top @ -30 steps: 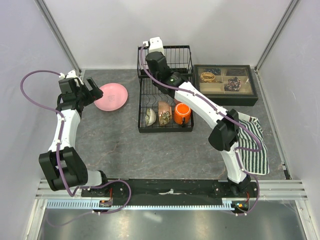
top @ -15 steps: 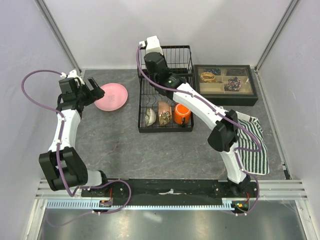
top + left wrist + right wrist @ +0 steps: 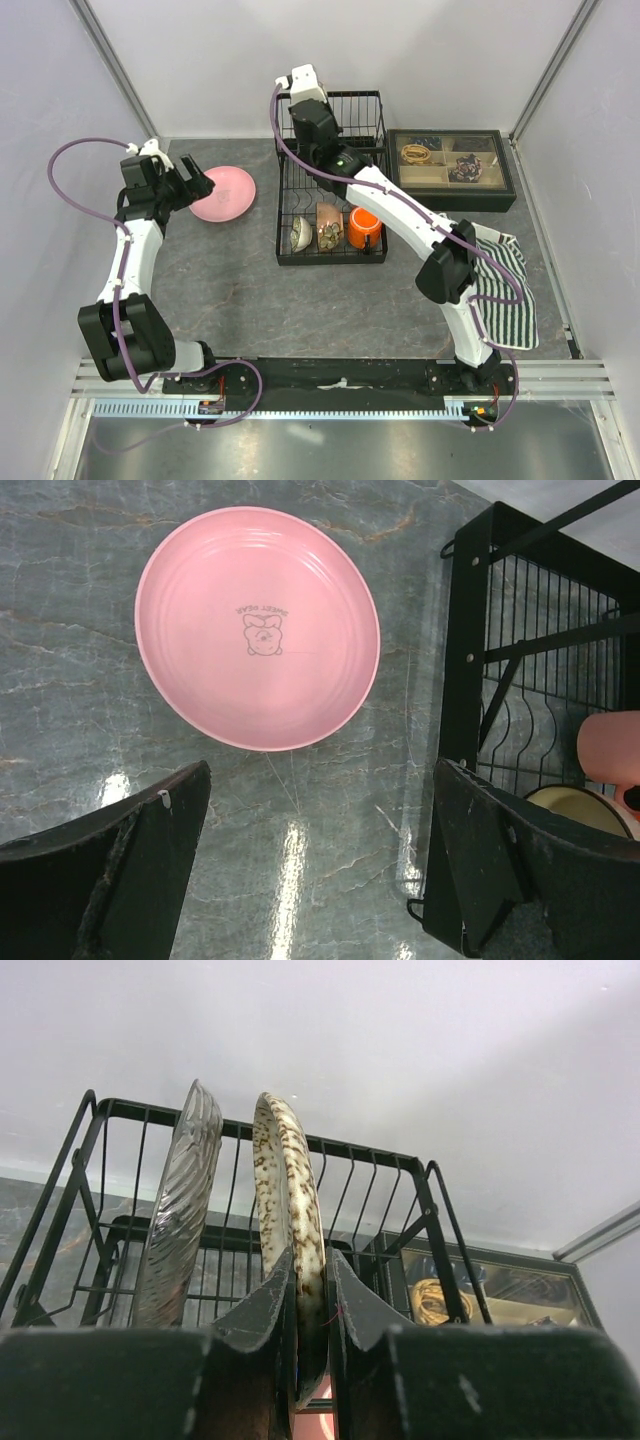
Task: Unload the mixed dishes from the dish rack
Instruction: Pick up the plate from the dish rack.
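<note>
The black wire dish rack (image 3: 281,232) stands mid-table. My right gripper (image 3: 308,1260) is shut on the rim of a cream, brown-speckled plate (image 3: 285,1165) that it is lifting on edge out of the rack's upright back section (image 3: 375,1150). To the plate's left stands a clear ribbed plate (image 3: 180,1210). The lower basket holds a small pale bowl (image 3: 301,236), a brown patterned bowl (image 3: 329,228) and an orange mug (image 3: 363,227). A pink mug (image 3: 608,748) shows through the wires. The pink plate (image 3: 257,627) lies flat on the table left of the rack, and my left gripper (image 3: 320,775) hovers open just short of it, holding nothing.
A dark compartmented tray of trinkets (image 3: 452,168) sits right of the rack. A striped cloth (image 3: 505,290) lies under the right arm near the right wall. Enclosure walls close in the back and both sides.
My right gripper, holding the speckled plate, has shifted a little up and toward the back. The left gripper edged slightly toward the pink plate, still open.
</note>
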Robot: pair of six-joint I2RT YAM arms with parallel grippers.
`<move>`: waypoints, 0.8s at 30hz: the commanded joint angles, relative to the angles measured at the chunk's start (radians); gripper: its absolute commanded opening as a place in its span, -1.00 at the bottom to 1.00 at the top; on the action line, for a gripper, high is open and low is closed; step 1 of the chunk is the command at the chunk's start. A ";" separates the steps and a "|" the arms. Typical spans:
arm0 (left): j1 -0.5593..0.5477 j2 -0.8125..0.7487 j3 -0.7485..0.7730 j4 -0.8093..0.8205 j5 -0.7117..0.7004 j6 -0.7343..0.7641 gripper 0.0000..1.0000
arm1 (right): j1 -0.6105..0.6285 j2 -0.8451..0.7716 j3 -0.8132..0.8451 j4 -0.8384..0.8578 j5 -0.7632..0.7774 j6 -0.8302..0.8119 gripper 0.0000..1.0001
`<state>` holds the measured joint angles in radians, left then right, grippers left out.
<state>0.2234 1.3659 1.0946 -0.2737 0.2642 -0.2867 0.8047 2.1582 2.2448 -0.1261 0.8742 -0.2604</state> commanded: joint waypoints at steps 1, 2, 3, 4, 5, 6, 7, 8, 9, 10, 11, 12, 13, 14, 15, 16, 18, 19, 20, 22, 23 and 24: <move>-0.019 -0.030 0.045 0.048 0.067 0.087 0.97 | -0.001 -0.125 0.018 0.111 0.034 -0.059 -1.00; -0.024 -0.027 0.062 0.047 0.084 0.099 0.97 | -0.002 -0.138 0.010 0.111 0.032 -0.060 -1.00; -0.033 -0.025 0.073 0.045 0.092 0.130 0.97 | -0.001 -0.150 -0.007 0.109 0.028 -0.063 -1.00; -0.038 -0.028 0.082 0.045 0.105 0.148 0.97 | -0.001 -0.178 -0.014 0.106 0.020 -0.063 -1.00; -0.039 -0.030 0.099 0.045 0.154 0.170 0.97 | -0.001 -0.196 -0.027 0.102 0.011 -0.065 -1.00; -0.047 -0.033 0.109 0.047 0.176 0.193 0.97 | -0.001 -0.213 -0.048 0.095 0.008 -0.066 -1.00; -0.048 -0.037 0.119 0.045 0.197 0.239 0.97 | -0.001 -0.248 -0.059 0.080 -0.007 -0.066 -1.00; -0.048 -0.042 0.138 0.045 0.257 0.262 0.97 | -0.001 -0.268 -0.071 0.074 -0.014 -0.063 -1.00; -0.050 -0.050 0.148 0.047 0.280 0.282 0.97 | -0.001 -0.288 -0.098 0.068 -0.021 -0.063 -1.00; -0.050 -0.051 0.159 0.047 0.311 0.326 0.97 | 0.001 -0.331 -0.114 0.059 -0.035 -0.062 -1.00; -0.050 -0.057 0.175 0.045 0.384 0.346 0.97 | -0.002 -0.354 -0.131 0.045 -0.049 -0.059 -1.00; -0.050 -0.065 0.183 0.045 0.421 0.378 0.97 | -0.001 -0.375 -0.164 0.033 -0.067 -0.053 -1.00; -0.052 -0.076 0.192 0.045 0.458 0.392 0.97 | -0.002 -0.429 -0.184 0.014 -0.098 -0.043 -1.00; -0.052 -0.085 0.209 0.044 0.534 0.402 0.97 | -0.002 -0.457 -0.209 -0.007 -0.144 -0.030 -1.00; -0.052 -0.091 0.217 0.038 0.573 0.417 0.97 | -0.004 -0.483 -0.247 -0.024 -0.171 -0.002 -1.00; -0.052 -0.103 0.225 0.036 0.611 0.422 0.97 | -0.006 -0.524 -0.257 -0.076 -0.207 0.018 -1.00; -0.053 -0.116 0.243 0.039 0.714 0.425 0.97 | -0.010 -0.563 -0.299 -0.115 -0.317 0.073 -1.00; -0.053 -0.122 0.246 0.042 0.742 0.423 0.97 | -0.013 -0.595 -0.313 -0.154 -0.372 0.088 -1.00; -0.058 -0.139 0.248 0.044 0.789 0.423 0.97 | -0.015 -0.607 -0.330 -0.170 -0.412 0.105 -1.00; -0.071 -0.157 0.246 0.053 0.835 0.442 0.96 | -0.022 -0.636 -0.384 -0.200 -0.556 0.134 -1.00; -0.081 -0.181 0.240 0.054 0.845 0.452 0.96 | -0.025 -0.643 -0.401 -0.210 -0.595 0.142 -1.00; -0.100 -0.194 0.237 0.053 0.849 0.480 0.96 | -0.028 -0.647 -0.431 -0.216 -0.642 0.148 -1.00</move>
<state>0.1600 1.2358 1.3071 -0.2512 0.9504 0.0940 0.7856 1.5364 1.8900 -0.2939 0.5072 -0.1917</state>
